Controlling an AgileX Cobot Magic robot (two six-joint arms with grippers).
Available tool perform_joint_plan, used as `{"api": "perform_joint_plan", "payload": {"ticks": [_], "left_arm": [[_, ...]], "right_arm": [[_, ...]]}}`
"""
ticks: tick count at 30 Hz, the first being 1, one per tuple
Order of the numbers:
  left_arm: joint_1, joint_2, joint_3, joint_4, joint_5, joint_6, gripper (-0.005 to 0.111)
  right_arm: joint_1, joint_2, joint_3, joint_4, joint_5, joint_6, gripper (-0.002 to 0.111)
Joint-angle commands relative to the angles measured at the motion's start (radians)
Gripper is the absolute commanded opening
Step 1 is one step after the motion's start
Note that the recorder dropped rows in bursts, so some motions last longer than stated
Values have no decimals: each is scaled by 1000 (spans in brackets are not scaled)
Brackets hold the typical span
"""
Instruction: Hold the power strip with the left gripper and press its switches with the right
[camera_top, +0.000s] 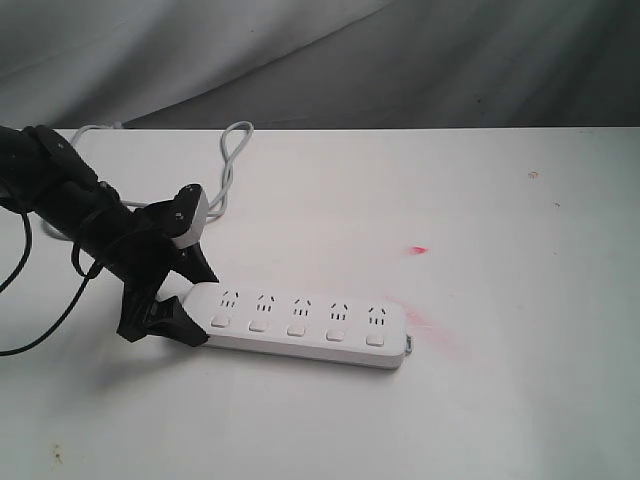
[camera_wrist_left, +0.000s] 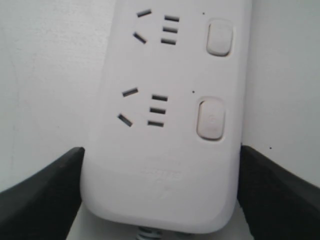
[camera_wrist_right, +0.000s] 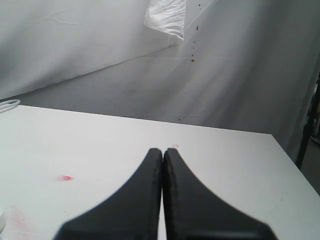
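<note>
Partly hidden: cord (camera_top: 229, 158) of power strip (camera_top: 310, 318).

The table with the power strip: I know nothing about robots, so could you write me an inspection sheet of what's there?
Surface: white table, with red stains by the strip's free end.
Job's things: power strip lies flat; its five switches face up, and nothing touches them.
Clutter: nothing seen.
Grippers: left gripper clamps the strip's cord end, one finger against each side. The right gripper is shut, empty, over bare table and out of the exterior view.
Cables: grey cord loops towards the table's back edge; black cable hangs from the left arm.
Surroundings: wrinkled grey cloth behind the table.
</note>
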Motion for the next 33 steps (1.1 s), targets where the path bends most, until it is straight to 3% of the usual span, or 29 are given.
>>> {"api": "perform_joint_plan", "payload": {"ticks": [1,8,17,22,27,33], "left_arm": [[-4,8,0,24,18,-5,64],[-4,8,0,24,20,-5,64],[-4,8,0,24,20,-5,64],[-4,8,0,24,20,-5,64],[-4,8,0,24,20,-2,64],[-4,8,0,24,20,-2,64]], "right_arm": [[-7,2,-23,-10,44,0,0],[-7,172,-319,-62,461,0,0],[15,573,-685,-108,474,-49,0],[188,767,-831,-95,588,-67,0],[388,933,-896,-78,561,-54,0],[499,1121,-964,112,565,-64,0]]}}
